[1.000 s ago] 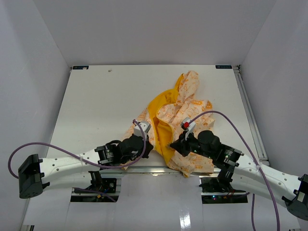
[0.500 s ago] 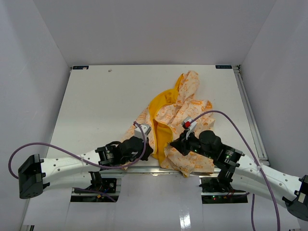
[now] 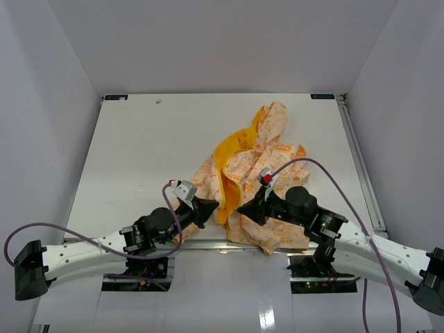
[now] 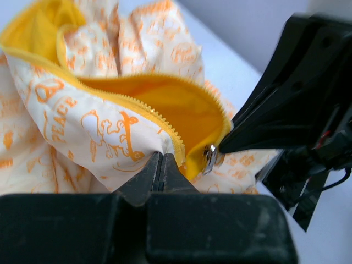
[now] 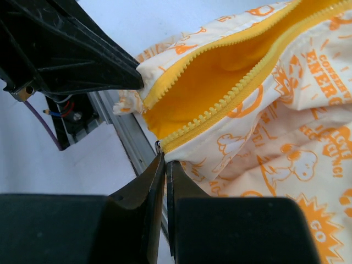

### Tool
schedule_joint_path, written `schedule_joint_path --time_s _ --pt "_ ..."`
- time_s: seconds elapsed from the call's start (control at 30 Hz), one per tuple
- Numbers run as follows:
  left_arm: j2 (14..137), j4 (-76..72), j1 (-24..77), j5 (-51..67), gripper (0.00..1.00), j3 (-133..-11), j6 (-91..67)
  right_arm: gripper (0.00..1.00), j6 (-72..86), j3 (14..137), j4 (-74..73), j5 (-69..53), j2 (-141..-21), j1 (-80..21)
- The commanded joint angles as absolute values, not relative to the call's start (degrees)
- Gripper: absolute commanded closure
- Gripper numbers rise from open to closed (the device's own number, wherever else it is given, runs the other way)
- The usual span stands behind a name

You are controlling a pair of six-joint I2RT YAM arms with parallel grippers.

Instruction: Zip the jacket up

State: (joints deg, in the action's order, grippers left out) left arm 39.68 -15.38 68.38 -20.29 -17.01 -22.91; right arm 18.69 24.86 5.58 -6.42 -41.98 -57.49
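Note:
The cream jacket point(image 3: 267, 156) with orange print lies crumpled at the table's middle front, with its yellow lining showing. The zipper is open. My left gripper point(image 3: 210, 207) is shut on the jacket's bottom hem point(image 4: 126, 137), right beside the left zipper edge point(image 4: 177, 144). My right gripper point(image 3: 242, 208) is shut at the bottom end of the right zipper edge point(image 5: 231, 93), with the small metal slider point(image 5: 159, 147) at its fingertips. The slider also shows in the left wrist view point(image 4: 210, 158). The two grippers sit close together at the jacket's near hem.
The metal rail of the table's near edge point(image 5: 127, 140) runs just under both grippers. The white table point(image 3: 139, 139) extends left and back of the jacket. Grey walls enclose three sides.
My left arm has risen and turned with the hem in its jaws. My right gripper has shifted slightly left and holds on.

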Motion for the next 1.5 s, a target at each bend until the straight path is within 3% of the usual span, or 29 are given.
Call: schedule_joint_path --time_s 0.0,0.5,0.83,1.47 --pt "33.3 -32.5 68.3 -18.7 1.0 -10.7 -13.3 0.92 20.0 24.3 15.3 -12.9 -43.7 -57.6" --pt "37.4 -49.3 68.3 -15.5 1.0 -6.3 -6.2 0.92 20.5 24.9 23.1 -14.5 -49.6 -57.7" --pt "35.9 -50.7 68.3 -12.7 1.0 -4.7 -5.0 0.92 21.0 26.3 24.6 -13.4 -51.0 -57.7" --pt "33.6 -52.1 68.3 -6.2 1.0 -2.6 -4.4 0.92 17.2 24.4 29.0 -23.5 -46.2 -57.6"
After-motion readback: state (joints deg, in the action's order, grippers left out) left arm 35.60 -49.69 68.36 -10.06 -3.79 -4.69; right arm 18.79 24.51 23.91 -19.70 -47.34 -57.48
